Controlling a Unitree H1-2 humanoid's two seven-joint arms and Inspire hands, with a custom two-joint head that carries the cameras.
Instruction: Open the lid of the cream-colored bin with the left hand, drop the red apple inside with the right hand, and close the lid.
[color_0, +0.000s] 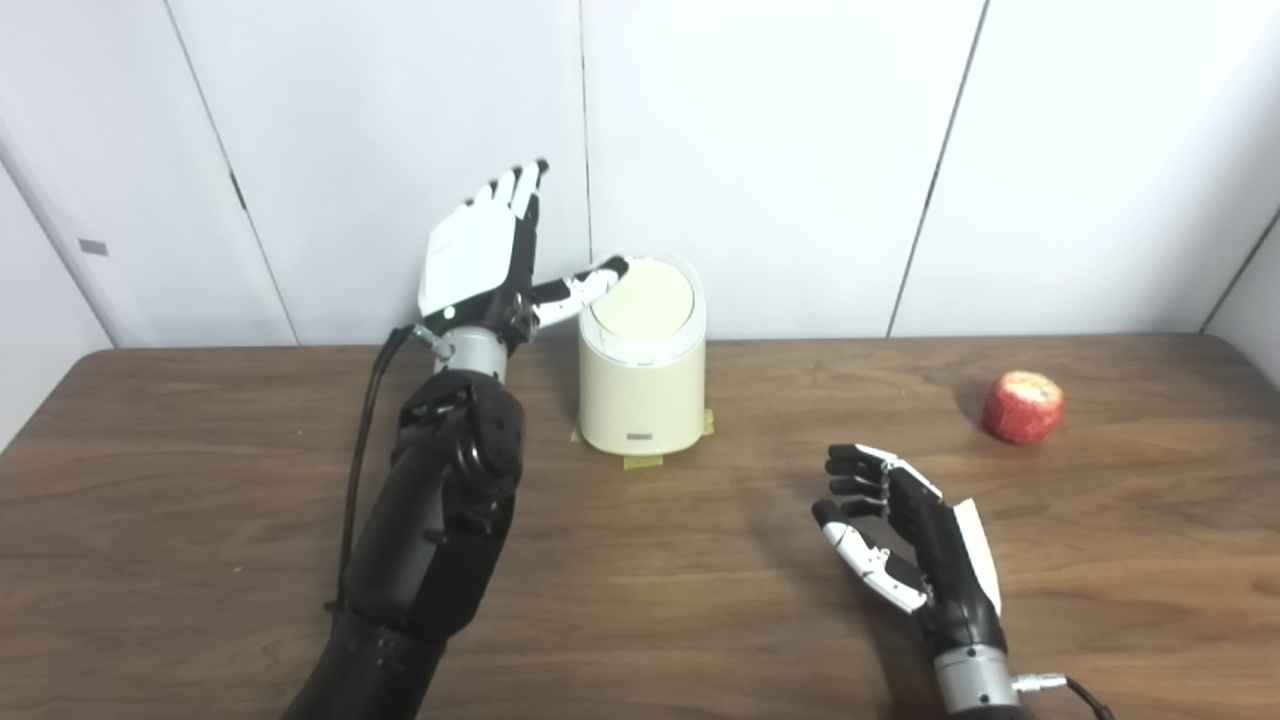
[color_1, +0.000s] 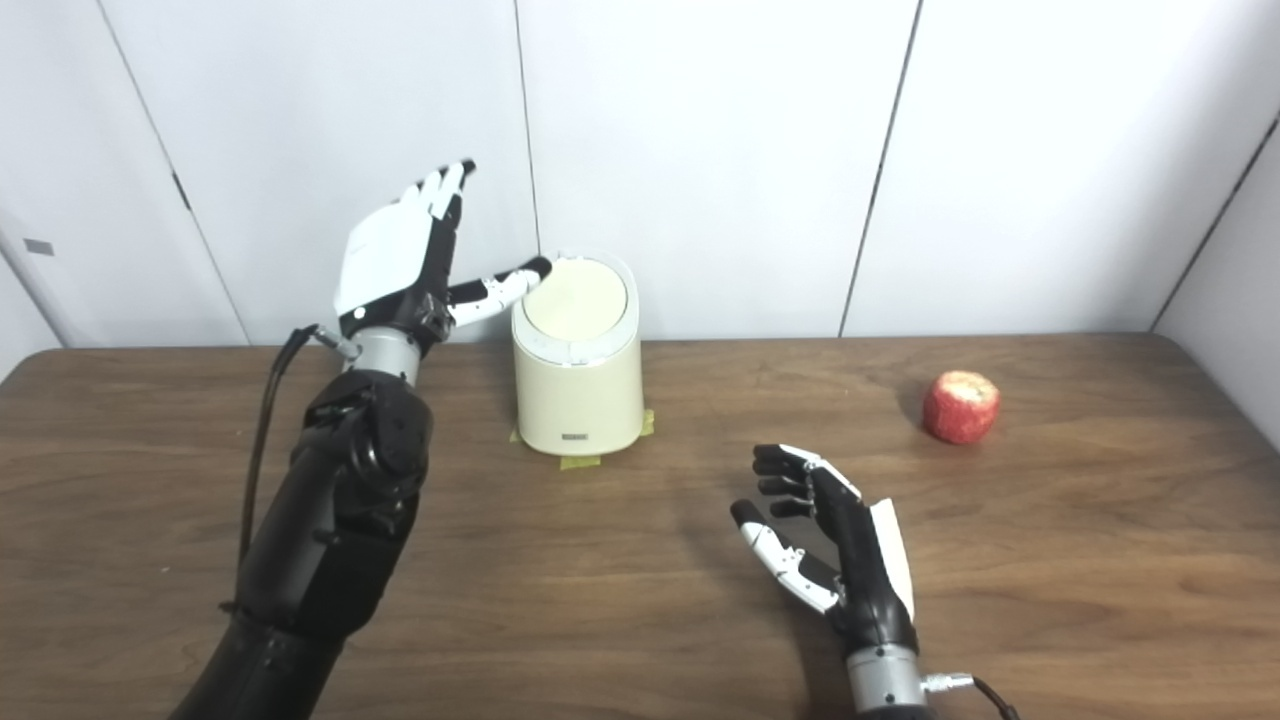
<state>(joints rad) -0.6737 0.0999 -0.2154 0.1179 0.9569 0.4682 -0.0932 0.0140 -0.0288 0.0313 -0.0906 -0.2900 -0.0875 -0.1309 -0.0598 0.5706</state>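
Nothing done yet: lid (color_0: 643, 298) sits flat on cream bin (color_0: 642, 400) at table's back, left hand (color_0: 490, 262) spread, empty, thumb at lid edge; right hand (color_0: 905, 545) half-curled, empty, well apart from apple (color_0: 1022, 406) far right.

Both arms cut off at bottom edge; bin (color_0: 642, 395) label too small to read.

Glossy black shells are seen on both arms, silver cuffs at the wrists. The left hand (color_0: 480, 262) and right hand (color_0: 915, 545) are backed in white, fingers black and white. Black cables are plugged in at the cuffs.
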